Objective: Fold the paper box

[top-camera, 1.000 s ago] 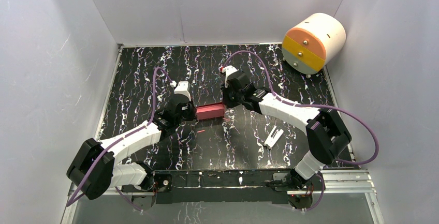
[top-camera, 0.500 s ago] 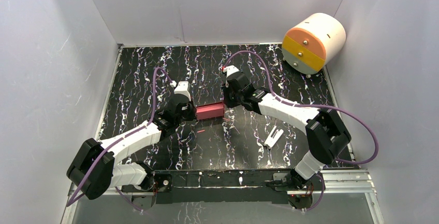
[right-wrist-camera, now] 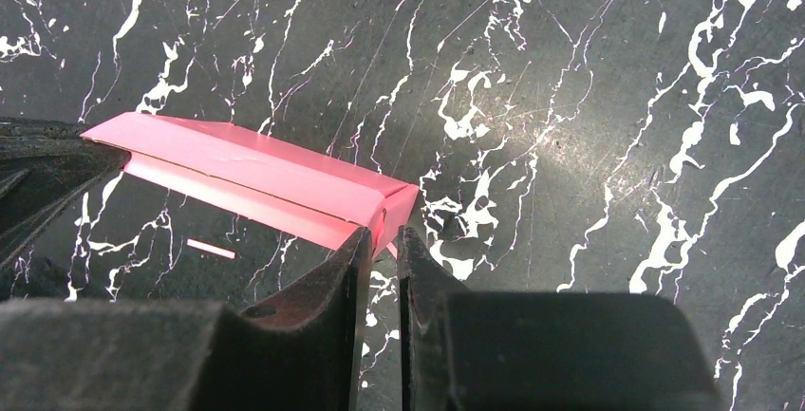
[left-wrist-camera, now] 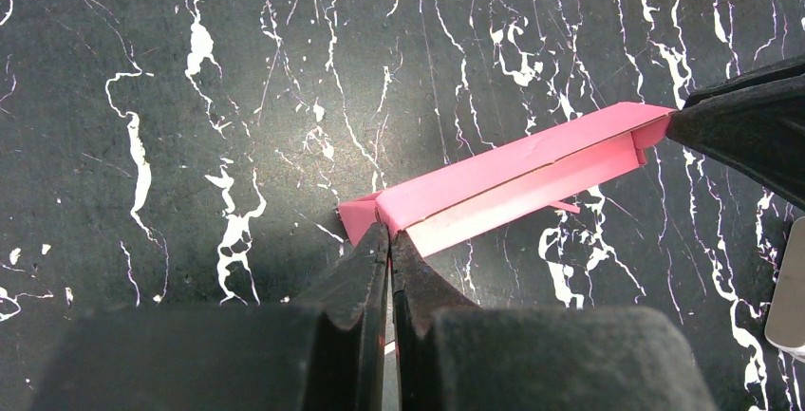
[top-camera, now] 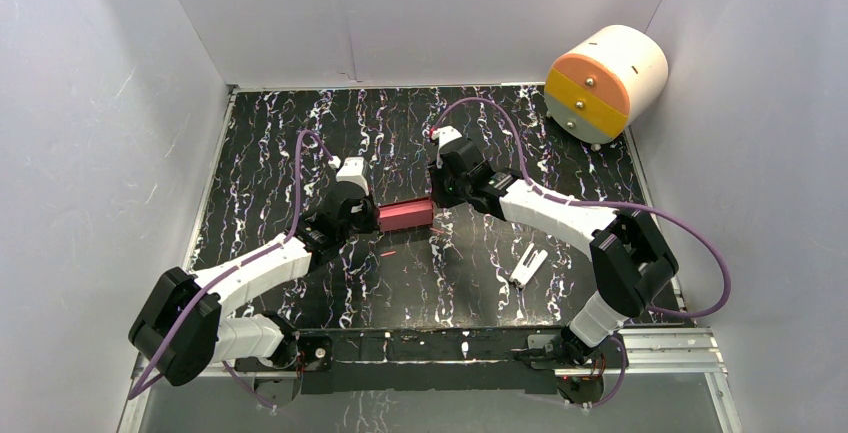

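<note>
1. A long, shallow, pink-red paper box [top-camera: 405, 216] of thin card sits near the middle of a black table [top-camera: 280, 153] veined with white like marble. It stretches left to right between the two arms. The views do not show whether it rests on the surface or hangs just above it.
2. The left gripper [left-wrist-camera: 387, 238] has its black fingers pressed together on the box's left end, pinching the card at the corner where a small flap sticks out.
3. The right gripper [right-wrist-camera: 382, 235] is at the right end, its fingers still part open around the folded end and not yet closed on it.
4. The box looks very light and flimsy. The card would likely crease easily, spring back open if let go, and dent under a hard squeeze. Its smooth face could slide between the pads.
5. The soundest hold is probably at the ends, close to the fold lines, where the card is doubled and stiffer. The long middle wall would likely buckle.
6. A small white clip-like piece [top-camera: 527, 265] lies well apart at the near right. A large white-and-orange cylinder [top-camera: 605, 83] stands in the far right corner.
</note>
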`<state>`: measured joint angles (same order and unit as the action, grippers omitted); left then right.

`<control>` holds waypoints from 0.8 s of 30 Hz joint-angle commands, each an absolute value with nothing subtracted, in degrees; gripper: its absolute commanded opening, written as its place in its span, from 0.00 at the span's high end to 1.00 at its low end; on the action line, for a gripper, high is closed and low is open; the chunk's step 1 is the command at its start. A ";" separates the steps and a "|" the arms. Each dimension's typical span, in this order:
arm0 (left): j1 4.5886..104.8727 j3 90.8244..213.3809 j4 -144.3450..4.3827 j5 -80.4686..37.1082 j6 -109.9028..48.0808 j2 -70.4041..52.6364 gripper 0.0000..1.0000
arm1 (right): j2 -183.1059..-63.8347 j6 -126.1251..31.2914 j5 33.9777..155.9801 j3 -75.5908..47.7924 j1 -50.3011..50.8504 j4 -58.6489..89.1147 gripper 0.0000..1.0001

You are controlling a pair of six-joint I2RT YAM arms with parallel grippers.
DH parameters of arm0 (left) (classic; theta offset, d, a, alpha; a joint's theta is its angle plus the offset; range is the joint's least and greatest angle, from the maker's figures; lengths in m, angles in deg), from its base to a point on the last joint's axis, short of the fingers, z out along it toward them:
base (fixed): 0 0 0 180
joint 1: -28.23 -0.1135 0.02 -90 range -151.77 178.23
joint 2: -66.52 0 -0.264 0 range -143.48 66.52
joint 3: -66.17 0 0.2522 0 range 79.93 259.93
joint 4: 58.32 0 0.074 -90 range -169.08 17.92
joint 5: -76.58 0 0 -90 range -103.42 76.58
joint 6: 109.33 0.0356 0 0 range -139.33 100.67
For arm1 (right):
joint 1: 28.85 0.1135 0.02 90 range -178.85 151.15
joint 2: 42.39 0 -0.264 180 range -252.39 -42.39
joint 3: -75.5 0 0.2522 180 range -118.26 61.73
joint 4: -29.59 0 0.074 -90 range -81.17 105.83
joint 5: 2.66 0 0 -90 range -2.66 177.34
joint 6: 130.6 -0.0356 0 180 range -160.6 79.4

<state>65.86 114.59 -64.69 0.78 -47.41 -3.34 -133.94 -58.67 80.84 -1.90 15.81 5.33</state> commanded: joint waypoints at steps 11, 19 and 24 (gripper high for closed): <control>66.29 114.02 -70.47 0.30 -46.60 -3.43 1.00 | -132.89 -59.31 83.81 -3.35 15.92 8.72 0.76; 66.27 113.95 -70.46 0.37 -46.58 -3.09 1.00 | -130.54 -59.50 83.47 -2.99 15.96 8.68 0.74; 66.29 113.95 -70.42 0.38 -46.49 -3.02 1.00 | -131.06 -59.59 84.43 -2.86 15.96 9.18 0.73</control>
<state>65.88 114.59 -64.86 0.78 -47.41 -3.23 -133.46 -58.84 83.13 -1.90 15.83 6.05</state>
